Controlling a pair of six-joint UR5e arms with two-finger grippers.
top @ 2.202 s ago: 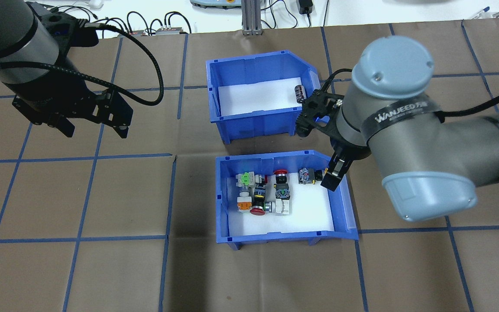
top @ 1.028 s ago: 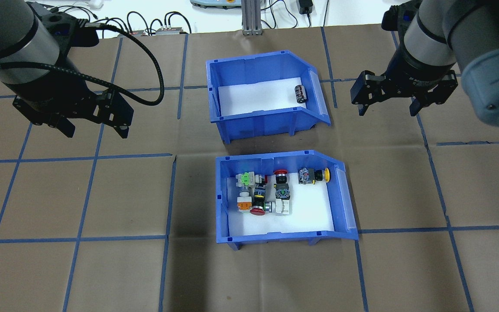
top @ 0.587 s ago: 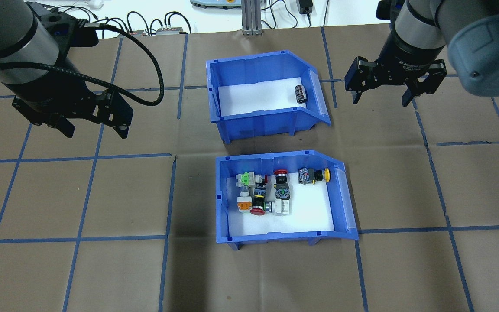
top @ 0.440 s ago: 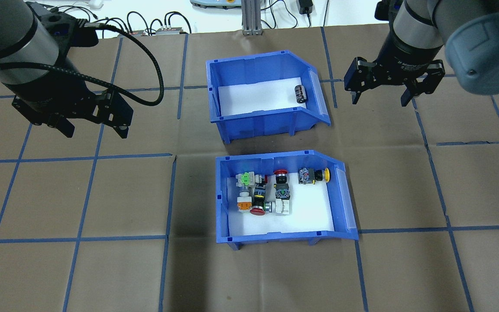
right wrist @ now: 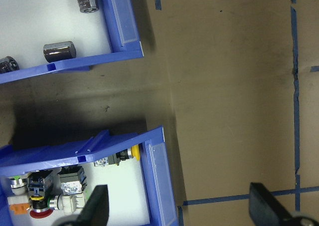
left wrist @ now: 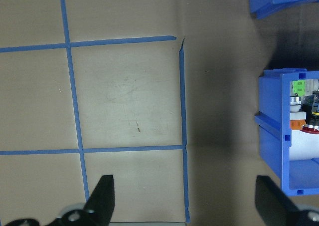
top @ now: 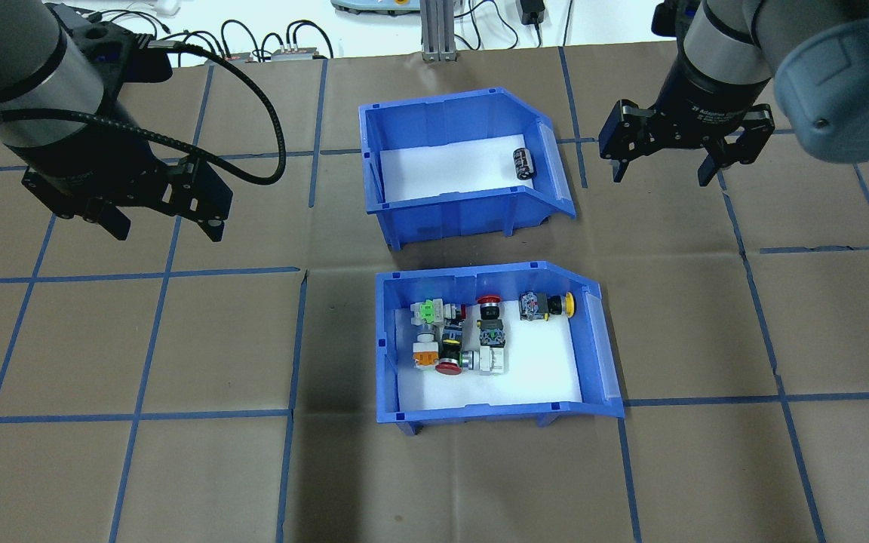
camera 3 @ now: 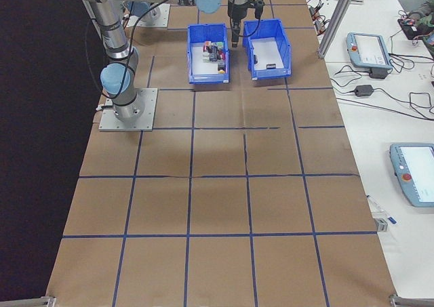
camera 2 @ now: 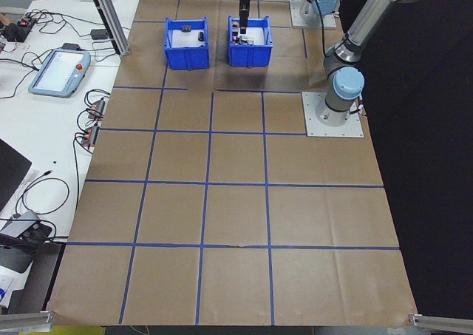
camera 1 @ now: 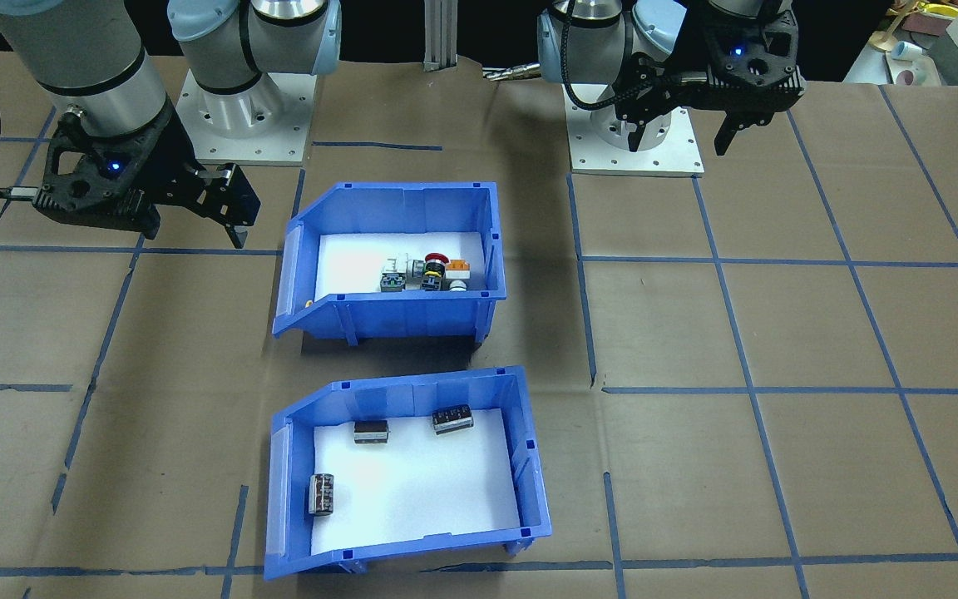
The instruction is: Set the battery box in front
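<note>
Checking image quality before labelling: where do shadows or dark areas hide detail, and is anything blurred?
Overhead exterior: soft shadow on the table left of the switch bin; sharp. Right wrist-mounted: dark shadow between battery box and switch bin; right hand fingers blurred. Exterior left and right: black region beside the table; bins tiny.

From overhead, the battery box (top: 465, 170) shows one black cylinder (top: 523, 163) — its near wall hides a strip of the floor; the right wrist view cuts that box at the top and left edges; in both side views the bins' contents are too small to tell apart — mere specks.
</note>
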